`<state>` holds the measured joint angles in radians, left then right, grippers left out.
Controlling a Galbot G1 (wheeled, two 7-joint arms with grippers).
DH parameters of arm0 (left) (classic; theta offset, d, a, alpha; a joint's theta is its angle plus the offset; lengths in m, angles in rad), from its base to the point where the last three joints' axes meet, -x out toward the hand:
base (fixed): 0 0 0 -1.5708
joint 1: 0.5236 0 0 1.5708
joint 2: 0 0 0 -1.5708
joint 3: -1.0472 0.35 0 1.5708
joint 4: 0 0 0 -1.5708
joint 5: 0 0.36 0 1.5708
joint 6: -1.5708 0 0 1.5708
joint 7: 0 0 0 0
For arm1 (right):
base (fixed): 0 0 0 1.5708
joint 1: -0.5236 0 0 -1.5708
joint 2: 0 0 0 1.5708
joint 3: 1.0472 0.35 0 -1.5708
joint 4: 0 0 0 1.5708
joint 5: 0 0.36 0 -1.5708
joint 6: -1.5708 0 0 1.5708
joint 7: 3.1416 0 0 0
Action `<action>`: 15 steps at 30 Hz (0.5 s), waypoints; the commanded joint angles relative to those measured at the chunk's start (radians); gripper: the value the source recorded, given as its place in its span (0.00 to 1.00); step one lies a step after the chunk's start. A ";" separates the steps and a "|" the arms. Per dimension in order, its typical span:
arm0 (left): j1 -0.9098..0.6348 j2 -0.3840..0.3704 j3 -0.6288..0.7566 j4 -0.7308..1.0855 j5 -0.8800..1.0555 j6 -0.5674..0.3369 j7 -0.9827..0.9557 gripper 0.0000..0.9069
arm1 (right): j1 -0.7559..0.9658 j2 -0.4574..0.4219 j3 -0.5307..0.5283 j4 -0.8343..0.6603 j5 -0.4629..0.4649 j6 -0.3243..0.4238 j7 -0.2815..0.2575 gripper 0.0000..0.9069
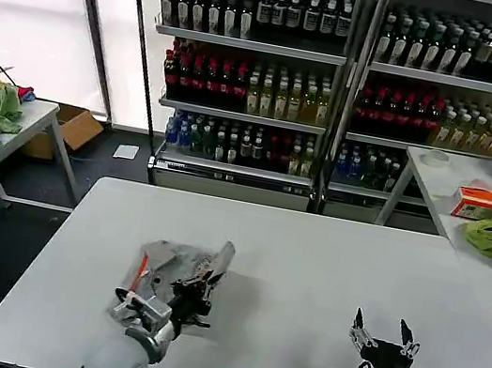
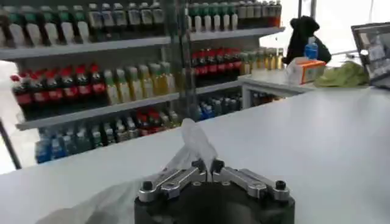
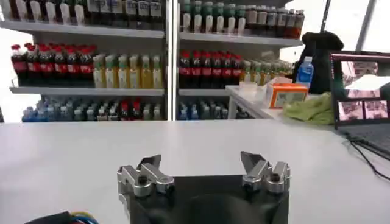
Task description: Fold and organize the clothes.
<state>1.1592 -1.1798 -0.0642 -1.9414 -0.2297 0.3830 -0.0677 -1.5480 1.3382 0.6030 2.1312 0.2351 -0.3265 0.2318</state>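
From the head view, the clear plastic bag lies bunched on the white surface (image 1: 308,262) toward the robot's left. The left end effector (image 1: 192,291) is clenched on its plastic, one corner standing up beyond the fingers. The right end effector (image 1: 384,339) hovers released, well apart to the bag's right, so the left arm is plainly nearer.

The left wrist view shows the left end effector (image 2: 207,169) pinching a thin fold of plastic bag rising straight ahead.

The right wrist view shows the right end effector (image 3: 204,170) spread over bare surface (image 3: 73,152).
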 commanded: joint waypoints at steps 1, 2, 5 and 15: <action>-0.150 -0.104 0.165 0.108 -0.035 0.022 -0.020 0.28 | 0.009 0.014 -0.015 -0.017 -0.011 -0.004 0.002 1.00; -0.153 -0.109 0.159 0.109 -0.060 0.009 -0.021 1.00 | 0.019 0.013 -0.025 -0.024 -0.011 -0.006 0.003 1.00; -0.160 -0.126 0.147 0.112 -0.144 -0.040 -0.021 1.00 | 0.041 0.008 -0.046 -0.032 -0.010 -0.017 0.006 1.00; -0.142 -0.132 0.093 0.045 -0.296 -0.143 -0.031 1.00 | 0.133 -0.013 -0.133 -0.065 0.054 -0.078 0.031 1.00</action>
<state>1.0421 -1.2855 0.0362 -1.8794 -0.3839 0.3172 -0.0849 -1.4838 1.3268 0.5368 2.0865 0.2464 -0.3683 0.2517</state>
